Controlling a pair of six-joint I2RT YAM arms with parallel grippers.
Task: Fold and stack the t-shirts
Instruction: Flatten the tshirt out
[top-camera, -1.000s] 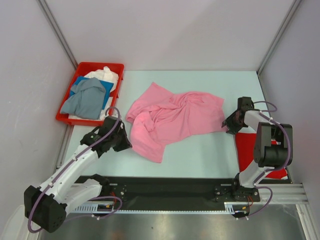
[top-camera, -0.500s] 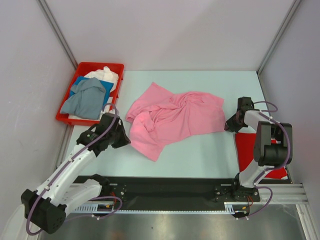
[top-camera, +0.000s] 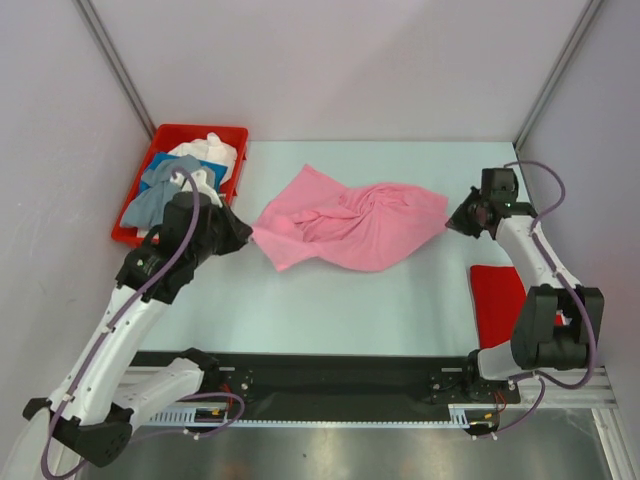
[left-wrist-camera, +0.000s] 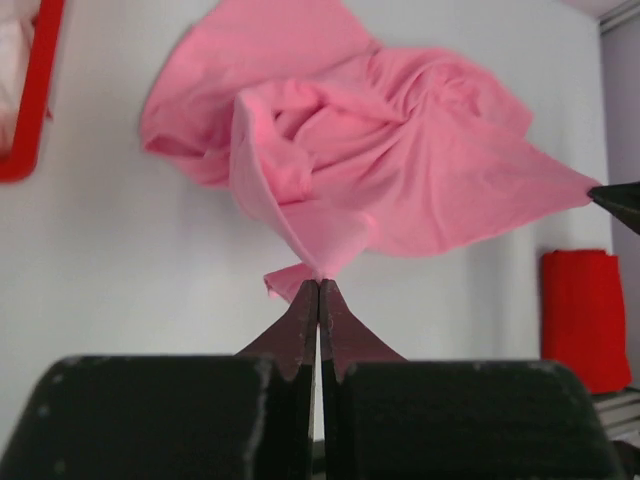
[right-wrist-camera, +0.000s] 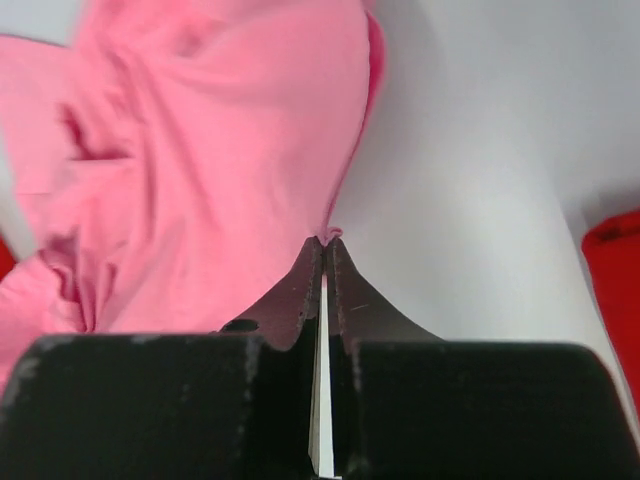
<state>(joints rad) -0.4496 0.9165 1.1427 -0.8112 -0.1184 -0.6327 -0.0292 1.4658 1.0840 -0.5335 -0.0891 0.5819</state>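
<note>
A light pink t-shirt (top-camera: 350, 225) hangs stretched and crumpled over the middle of the table, held at both ends. My left gripper (top-camera: 243, 233) is shut on its left corner (left-wrist-camera: 318, 268). At the right, my right gripper (top-camera: 452, 221) is shut on the shirt's right corner (right-wrist-camera: 328, 238). A folded red t-shirt (top-camera: 497, 305) lies flat at the right table edge, also seen as the red t-shirt (left-wrist-camera: 583, 318) in the left wrist view. Grey-blue, blue and white t-shirts (top-camera: 190, 170) sit piled in the red bin (top-camera: 160, 135).
The red bin stands at the table's back left corner, just behind my left arm. Metal frame posts (top-camera: 555, 75) rise at both back corners. A black rail (top-camera: 330, 375) runs along the near edge between the arm bases.
My right gripper has shut on the pink shirt's right corner and risen toward the back. My left gripper has pulled its corner up and left, lifting and stretching the shirt.
</note>
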